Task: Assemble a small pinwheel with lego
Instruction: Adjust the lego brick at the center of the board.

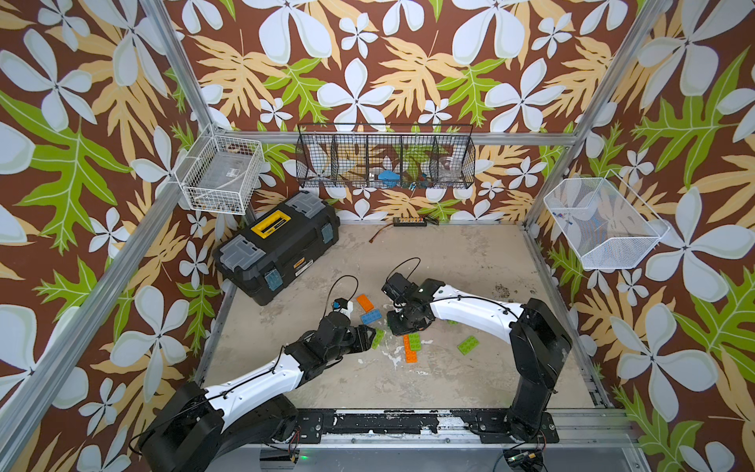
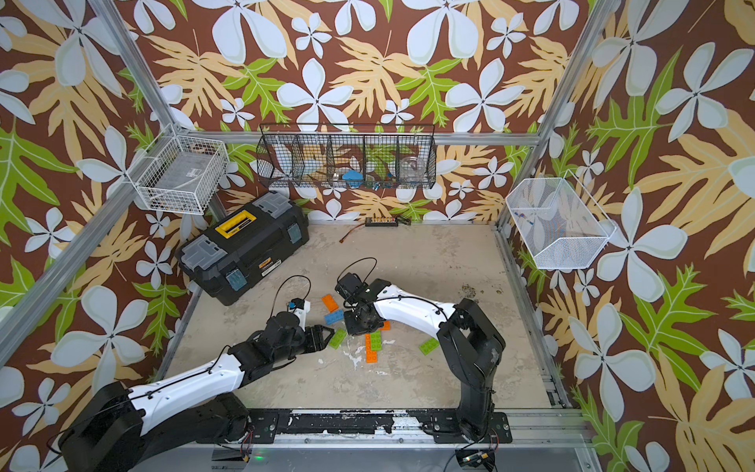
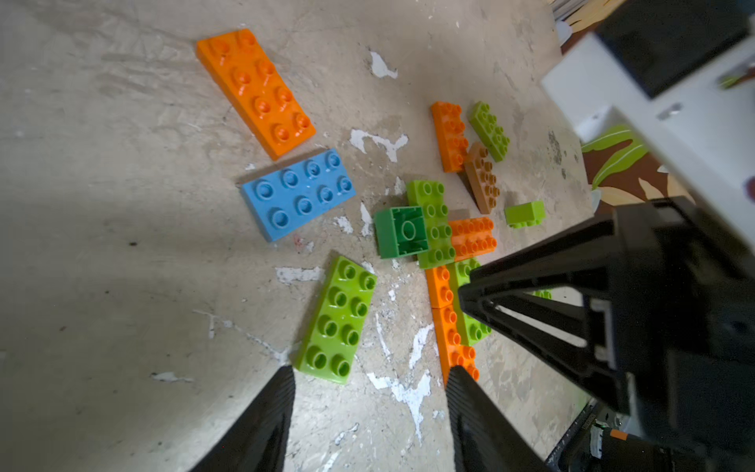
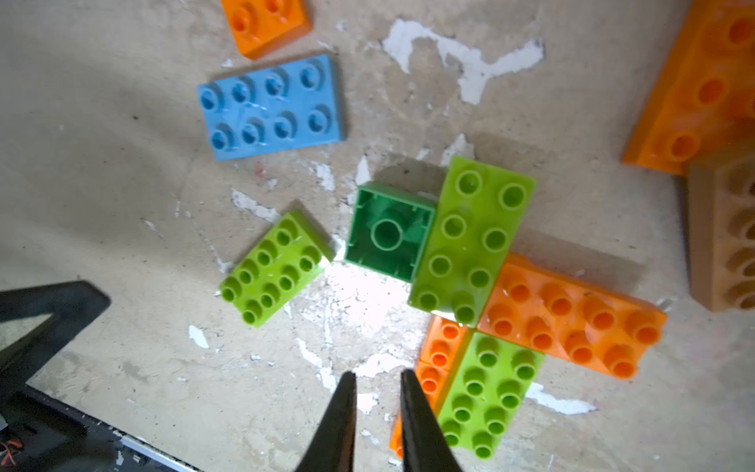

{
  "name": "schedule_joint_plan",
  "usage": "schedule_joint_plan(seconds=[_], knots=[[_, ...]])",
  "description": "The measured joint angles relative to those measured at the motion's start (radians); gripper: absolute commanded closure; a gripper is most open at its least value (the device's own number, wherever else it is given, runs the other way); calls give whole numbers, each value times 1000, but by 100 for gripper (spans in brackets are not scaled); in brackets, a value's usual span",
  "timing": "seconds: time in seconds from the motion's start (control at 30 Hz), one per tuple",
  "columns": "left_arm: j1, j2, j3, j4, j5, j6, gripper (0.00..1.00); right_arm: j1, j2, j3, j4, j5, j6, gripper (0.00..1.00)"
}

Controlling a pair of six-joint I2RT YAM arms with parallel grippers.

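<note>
In both top views we find the loose lime brick (image 1: 378, 338) on the scuffed tabletop (image 1: 449, 265) at the left jaws' tips, so the left arm (image 1: 261, 376) is nearer; the right jaws hang over the lime-and-orange cluster (image 1: 410, 347) beside it. A black toolbox (image 1: 278, 245) and floral walls (image 1: 408, 81) close the cell. From the left wrist, our jaws stand spread and empty; the brick (image 3: 337, 321) runs lengthwise away from them. From the right wrist, those jaws are narrowly parted, pinching nothing.

Six lime green bricks (image 3: 337, 321), perhaps five orange bricks (image 3: 255, 92), one blue brick (image 3: 297, 194), one tan brick (image 3: 482, 180), one dark green square (image 3: 400, 233).
</note>
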Motion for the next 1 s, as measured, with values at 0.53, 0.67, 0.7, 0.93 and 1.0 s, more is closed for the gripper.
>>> schedule_joint_plan(seconds=[0.53, 0.67, 0.7, 0.93, 1.0], knots=[[14, 20, 47, -65, -8, 20, 41, -23, 158, 151, -16, 34, -80, 90], [17, 3, 37, -72, -15, 20, 41, -24, 186, 162, -27, 51, -80, 90], [17, 1, 35, -75, -16, 20, 41, -24, 192, 164, -28, 51, -80, 90], [19, -7, 34, -80, -23, 20, 41, -35, 229, 208, -35, 48, -86, 90], [20, -13, 32, -80, -23, 20, 41, -40, 248, 235, -36, 47, -98, 90]])
